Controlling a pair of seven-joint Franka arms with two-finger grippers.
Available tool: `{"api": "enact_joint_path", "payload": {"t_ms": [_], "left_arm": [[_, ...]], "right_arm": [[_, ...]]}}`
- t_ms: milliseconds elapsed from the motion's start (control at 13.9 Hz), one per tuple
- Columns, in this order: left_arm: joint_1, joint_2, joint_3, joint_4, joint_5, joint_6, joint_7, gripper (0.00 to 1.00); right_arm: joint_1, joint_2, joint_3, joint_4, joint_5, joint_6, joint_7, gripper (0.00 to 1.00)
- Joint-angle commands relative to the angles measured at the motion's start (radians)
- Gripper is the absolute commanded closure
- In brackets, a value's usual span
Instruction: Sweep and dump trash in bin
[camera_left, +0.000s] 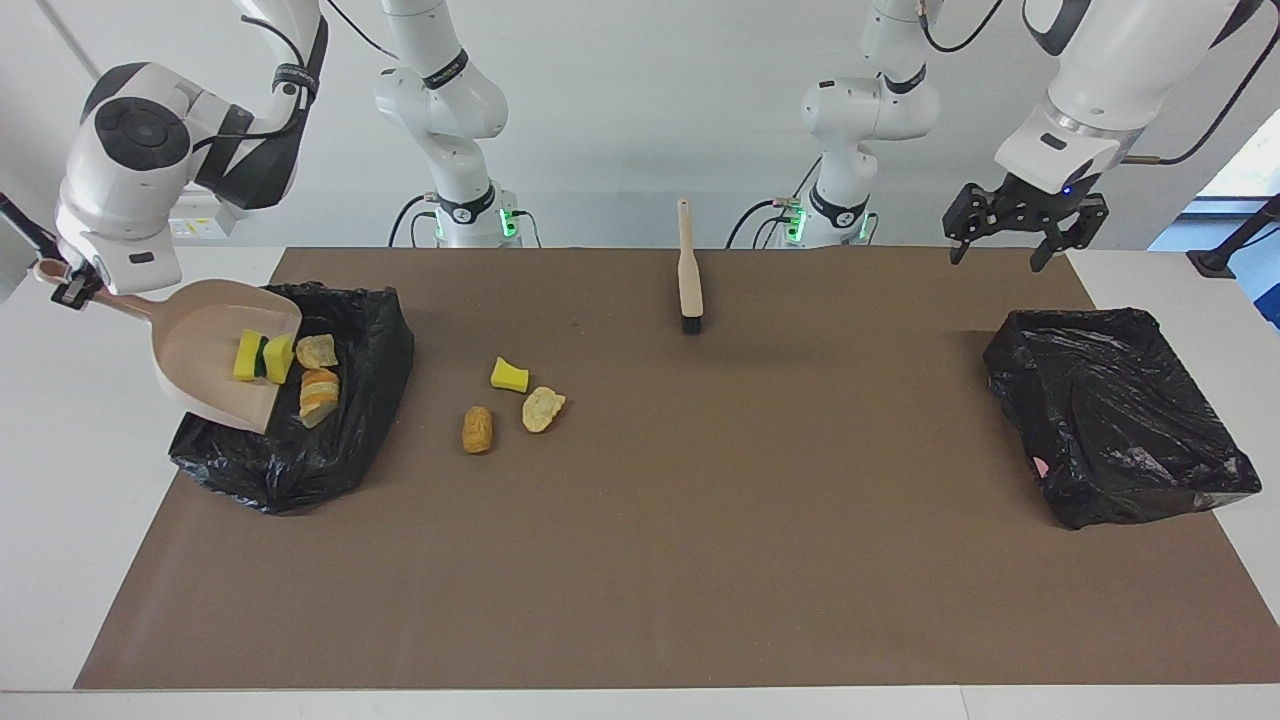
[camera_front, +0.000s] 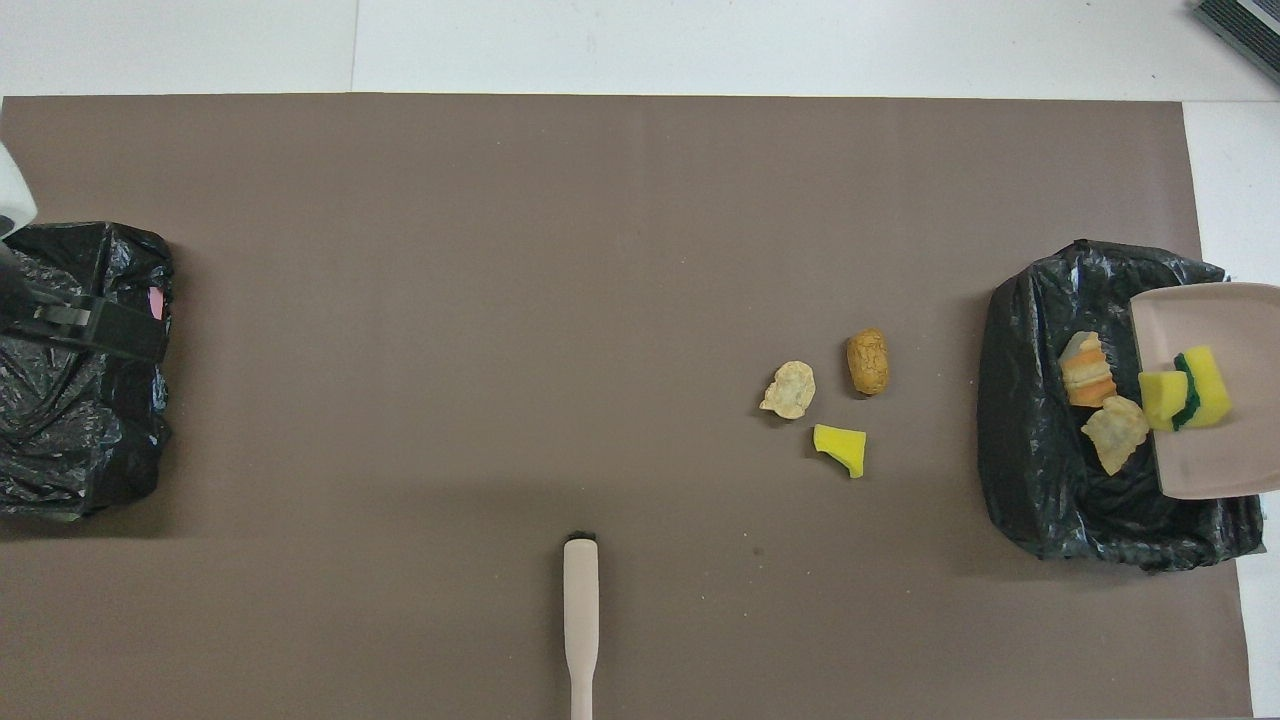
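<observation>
Seven scraps of trash show. Three lie loose on the brown mat (camera_left: 700, 560), beside the black-lined bin at the right arm's end of the table (camera_left: 330, 440): a bright yellow sponge chunk (camera_left: 509, 375), a pale tan crumbly lump (camera_left: 543, 408) and an orange-brown oblong lump (camera_left: 477, 429). The yellow chunk lies nearest the robots, the orange-brown lump farthest from them and closest to that bin.

Four more are at the bin itself. The beige plastic dustpan (camera_left: 205, 360) hangs tilted over it, mouth down toward the liner, with two yellow sponge pieces with a green layer (camera_left: 262, 357) at its lip. Just off the lip, over the bin's opening, are a beige crumbly lump (camera_left: 318, 351) and an orange-and-tan layered lump (camera_left: 318, 394); whether they rest on the liner cannot be told.

The right gripper (camera_left: 70, 292) is clamped on the dustpan's handle, at the edge of the table beside that bin.

The left gripper (camera_left: 1022, 222) hangs high, jaws wide apart and holding nothing, over the end of the table where a second black-lined bin (camera_left: 1120, 430) sits, well apart from the first bin.

A beige-handled brush with black bristles (camera_left: 688, 270) lies flat on the mat, between the two bins and nearer the robots than the first bin, bristles pointing away from them.
</observation>
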Motion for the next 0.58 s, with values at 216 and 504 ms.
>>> {"api": "enact_joint_path", "payload": {"t_ms": [216,504], "left_arm": [[0.008,-0.059,-0.013,-0.013,0.001,-0.05,0.024,0.0],[0.013,-0.073,-0.013,-0.032,0.001,-0.052,0.021,0.0]], "right_arm": [[0.038,-0.031,0.01,0.033,-0.063,-0.104,0.018,1.0],[0.052,-0.039,0.01,0.038,-0.092,-0.098,0.021,1.0]]}}
